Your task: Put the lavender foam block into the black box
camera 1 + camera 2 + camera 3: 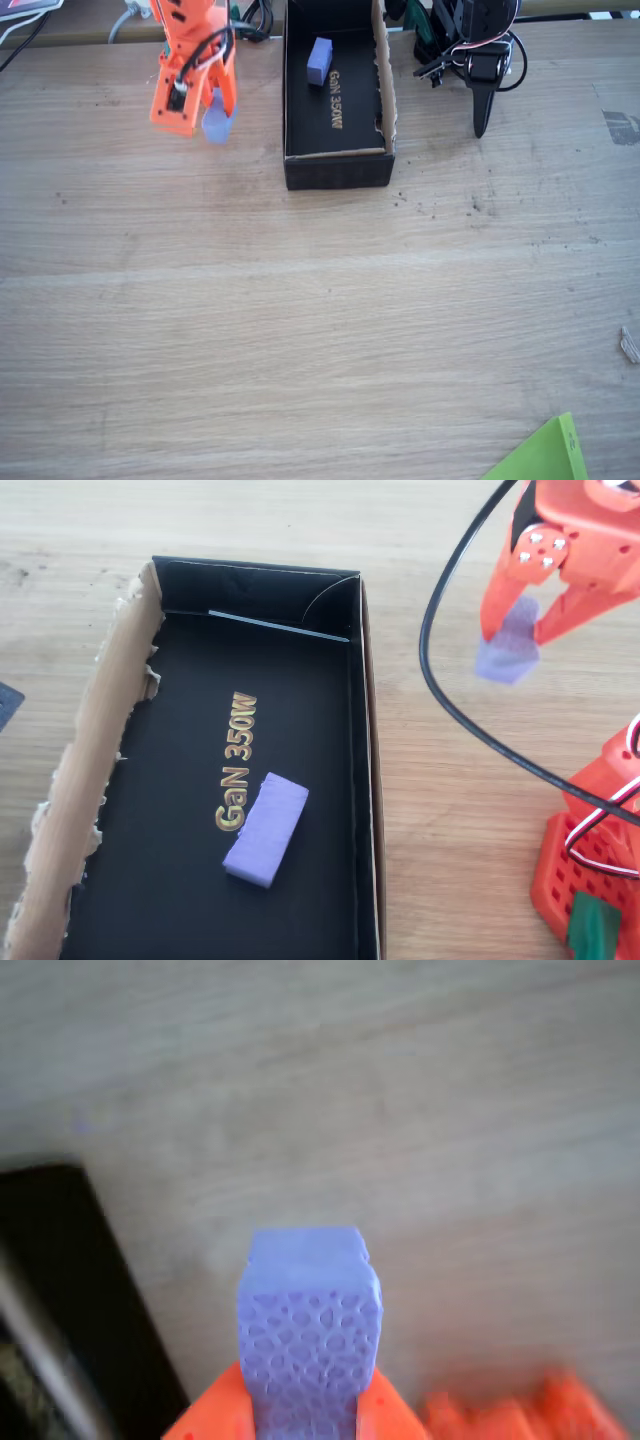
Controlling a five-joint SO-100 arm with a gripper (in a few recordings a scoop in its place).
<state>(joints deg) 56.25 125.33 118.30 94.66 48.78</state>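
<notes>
Pale wooden table [300, 330] under every view, grain running across. Lifted clear of that wood: lavender foam block [508, 645], pinched between the two orange fingers of the gripper [520, 630], jaws closed tight against its sides. Hangs beside the black box [368, 780], outside its wall, not over the opening. Seen from the fixed view, same block [308, 1330] with open honeycomb texture on its face, fingers [215, 1415] flanking its base, dark box edge at left. From the overhead view, block [216, 120] blurred below the orange gripper [205, 105], left of the box [338, 170]. Inside the box, lying flat on the bottom: second foam block [266, 829], touching the start of gold lettering "GaN 350W" [237, 765]. Raw brown torn cardboard along one long box wall. Overhead view alone adds a black arm [475, 55] right of the box and a lime-green sheet corner [545, 455] at bottom right.
</notes>
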